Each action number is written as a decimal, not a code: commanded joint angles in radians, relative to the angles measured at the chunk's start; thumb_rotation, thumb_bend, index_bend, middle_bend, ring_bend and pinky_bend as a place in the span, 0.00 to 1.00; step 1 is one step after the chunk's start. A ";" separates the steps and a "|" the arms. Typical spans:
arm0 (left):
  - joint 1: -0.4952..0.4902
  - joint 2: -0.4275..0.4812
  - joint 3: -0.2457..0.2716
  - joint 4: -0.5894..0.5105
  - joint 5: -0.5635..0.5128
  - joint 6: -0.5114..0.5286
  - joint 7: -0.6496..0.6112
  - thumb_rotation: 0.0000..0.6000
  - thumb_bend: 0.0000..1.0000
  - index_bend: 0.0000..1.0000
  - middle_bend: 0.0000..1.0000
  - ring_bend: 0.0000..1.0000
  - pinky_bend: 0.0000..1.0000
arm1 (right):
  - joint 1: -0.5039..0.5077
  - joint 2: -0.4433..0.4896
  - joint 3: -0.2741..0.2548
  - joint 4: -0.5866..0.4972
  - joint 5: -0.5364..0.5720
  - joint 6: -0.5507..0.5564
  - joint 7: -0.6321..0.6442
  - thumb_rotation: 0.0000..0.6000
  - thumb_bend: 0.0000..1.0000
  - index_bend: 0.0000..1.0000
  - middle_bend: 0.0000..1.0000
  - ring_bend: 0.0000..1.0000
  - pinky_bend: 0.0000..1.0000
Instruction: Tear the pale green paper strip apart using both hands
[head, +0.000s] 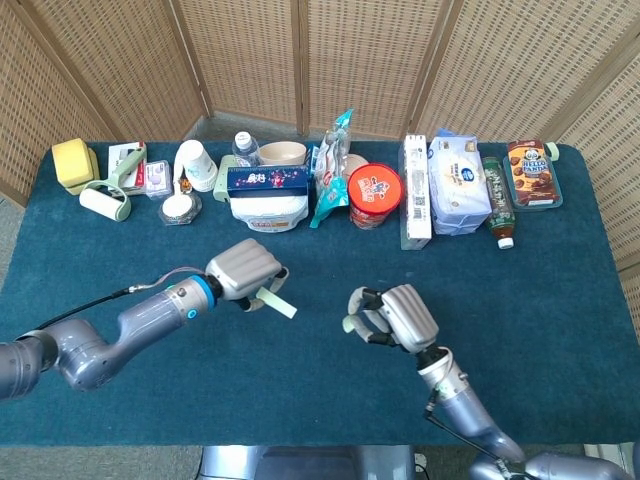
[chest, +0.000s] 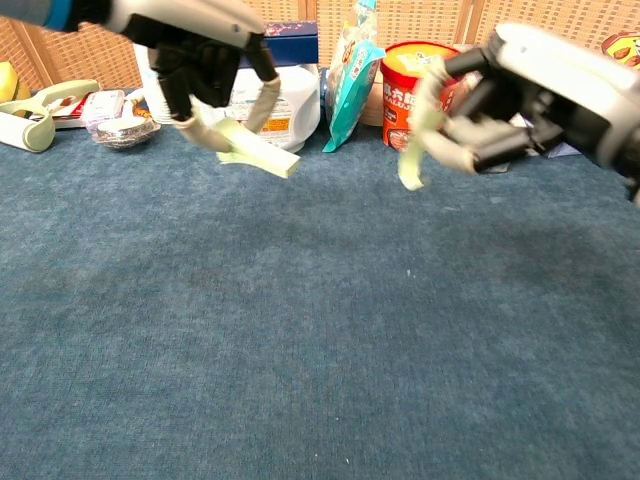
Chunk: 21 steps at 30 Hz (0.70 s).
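Your left hand (head: 243, 272) pinches one paper piece (chest: 258, 157); your right hand (head: 398, 315) grips the other piece (chest: 412, 165), well apart. Only a row of groceries (head: 375, 195) and household items lines the far table edge.

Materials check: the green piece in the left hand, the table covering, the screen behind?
Green piece: thin matte paper, judging by how it bends. Left hand pinches it. Table covering: dark teal cloth, felt- or carpet-like, fuzzy nap, no shine. Screen: woven rattan or cane look in wooden frames.
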 joint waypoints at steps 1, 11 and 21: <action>0.037 0.011 0.011 -0.007 0.038 0.030 -0.010 1.00 0.46 0.66 1.00 1.00 1.00 | -0.015 0.040 -0.029 0.012 0.011 -0.029 0.001 1.00 0.53 0.64 1.00 0.99 0.94; 0.139 0.023 0.030 -0.007 0.127 0.102 -0.045 1.00 0.46 0.66 1.00 1.00 1.00 | -0.047 0.118 -0.077 0.047 0.047 -0.081 -0.011 1.00 0.53 0.54 1.00 0.90 0.83; 0.190 0.013 0.027 -0.005 0.171 0.119 -0.059 1.00 0.46 0.66 1.00 1.00 1.00 | -0.063 0.164 -0.093 0.047 0.063 -0.112 -0.036 1.00 0.53 0.26 0.69 0.62 0.61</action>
